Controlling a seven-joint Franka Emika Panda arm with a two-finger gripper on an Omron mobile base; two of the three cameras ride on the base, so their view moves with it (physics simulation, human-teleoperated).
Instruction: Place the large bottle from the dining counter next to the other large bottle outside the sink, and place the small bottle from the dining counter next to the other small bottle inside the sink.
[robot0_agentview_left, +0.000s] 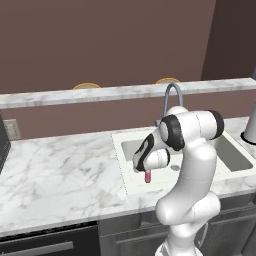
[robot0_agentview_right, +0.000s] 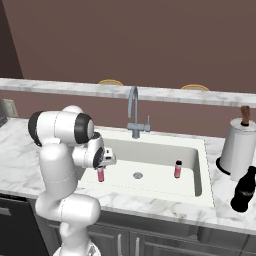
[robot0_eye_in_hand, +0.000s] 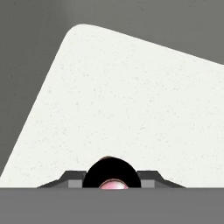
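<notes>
My gripper (robot0_agentview_left: 148, 169) hangs over the left part of the sink (robot0_agentview_left: 121, 140), shut on the small bottle (robot0_agentview_left: 148, 176), a pink-red cylinder that hangs down from the fingers. From the right side the held small bottle (robot0_agentview_right: 100, 175) sits inside the basin's left end. The hand view looks down past its dark cap (robot0_eye_in_hand: 111, 174) onto the white basin floor (robot0_eye_in_hand: 131, 105). A second small pink bottle (robot0_agentview_right: 177, 169) stands upright inside the sink, right of the drain. The other large bottle (robot0_agentview_right: 243, 190), near-black, stands on the counter right of the sink. The large bottle is out of view.
A curved steel tap (robot0_agentview_right: 133, 112) rises behind the basin. A white paper-towel roll (robot0_agentview_right: 237, 145) stands at the right, behind the near-black bottle. The dining counter (robot0_agentview_left: 120, 92) runs along the back with gold stool tops (robot0_agentview_left: 86, 86) behind it. Marbled worktop (robot0_agentview_left: 60, 165) spreads to the left.
</notes>
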